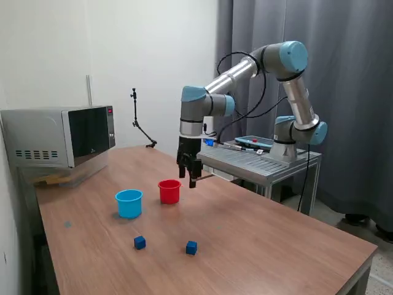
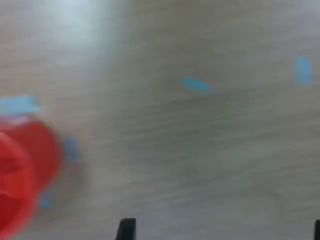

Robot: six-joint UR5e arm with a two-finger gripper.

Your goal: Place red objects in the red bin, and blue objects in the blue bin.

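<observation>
The two-finger gripper (image 1: 192,174) hangs spread and empty just beside the small round red plastic cup (image 1: 169,191), while two small dark blue cubes (image 1: 140,243) (image 1: 191,247) lie near the light blue plastic cup (image 1: 129,203), probably awaiting pickup.

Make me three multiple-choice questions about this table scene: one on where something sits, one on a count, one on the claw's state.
1. The red cup stands where, in the exterior view?
A. right of the blue cup
B. left of it
C. inside it

2. How many blue cubes lie on the table?
A. none
B. two
C. four

3. The claw is:
A. gripping a cube
B. inside the blue cup
C. empty, by the red cup

Answers: 1 A, cups side by side; 2 B, one cube and another; 3 C, nothing between its fingers.
</observation>
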